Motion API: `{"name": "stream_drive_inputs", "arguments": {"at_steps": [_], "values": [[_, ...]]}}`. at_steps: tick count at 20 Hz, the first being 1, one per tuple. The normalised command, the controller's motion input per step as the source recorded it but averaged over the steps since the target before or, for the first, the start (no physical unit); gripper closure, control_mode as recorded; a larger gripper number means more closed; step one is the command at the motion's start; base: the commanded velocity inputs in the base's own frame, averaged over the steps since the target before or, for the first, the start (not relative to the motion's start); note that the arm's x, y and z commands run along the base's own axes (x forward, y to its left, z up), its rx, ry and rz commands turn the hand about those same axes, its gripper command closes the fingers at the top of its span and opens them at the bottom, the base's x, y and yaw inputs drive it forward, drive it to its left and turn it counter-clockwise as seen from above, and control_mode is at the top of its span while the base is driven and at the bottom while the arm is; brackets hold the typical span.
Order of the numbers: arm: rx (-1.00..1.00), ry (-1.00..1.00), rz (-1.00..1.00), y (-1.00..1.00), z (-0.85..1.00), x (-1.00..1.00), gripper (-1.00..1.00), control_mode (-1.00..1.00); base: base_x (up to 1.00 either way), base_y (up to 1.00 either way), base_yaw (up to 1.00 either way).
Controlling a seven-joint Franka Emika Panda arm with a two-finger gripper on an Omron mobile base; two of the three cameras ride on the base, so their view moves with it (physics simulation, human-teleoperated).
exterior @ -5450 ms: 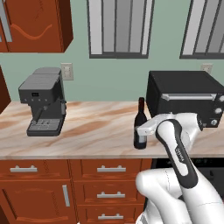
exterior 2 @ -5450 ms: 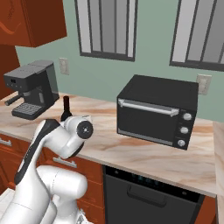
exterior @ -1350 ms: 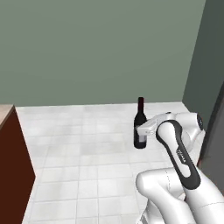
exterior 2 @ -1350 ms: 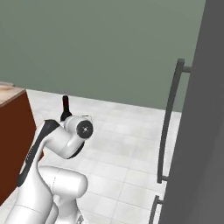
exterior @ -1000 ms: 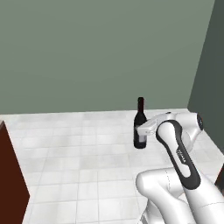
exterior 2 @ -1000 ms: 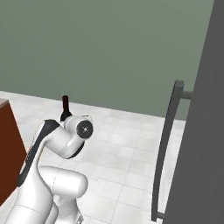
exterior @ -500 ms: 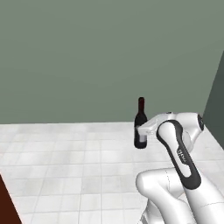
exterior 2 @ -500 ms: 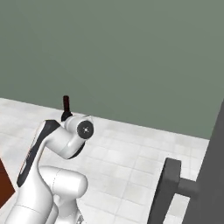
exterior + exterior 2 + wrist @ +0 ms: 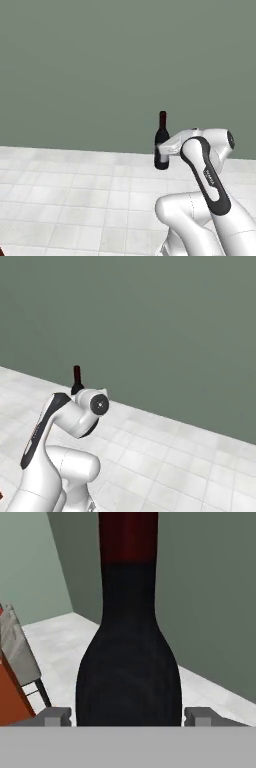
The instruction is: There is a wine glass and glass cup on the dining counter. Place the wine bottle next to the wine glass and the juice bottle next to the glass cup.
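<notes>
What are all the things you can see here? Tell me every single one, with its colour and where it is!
wine bottle: one, near-black with a dark red neck, upright, held in the air in front of the arm, above the floor.
floor: one, white tiles, spread across the bottom of both base views.
wall: one, plain grey-green, behind everything.
chair: one, grey seat back on thin dark legs, at the left edge of the hand view; partly cut off, so I am only guessing that it is a chair.
orange-red panel: one, at the lower left of the hand view, beside the chair.
gripper: one, its grey fingers on either side of the wine bottle's body.
</notes>
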Motion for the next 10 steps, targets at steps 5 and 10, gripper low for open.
{"name": "stream_drive_inputs", "arguments": {"at_steps": [5, 10], "values": [[0.00, 0.00, 0.00, 0.00, 0.00, 0.00, 1.00, 1.00, 0.86, 0.00, 0.33], [0.00, 0.00, 0.00, 0.00, 0.00, 0.00, 1.00, 1.00, 0.81, 0.00, 0.40]]}}
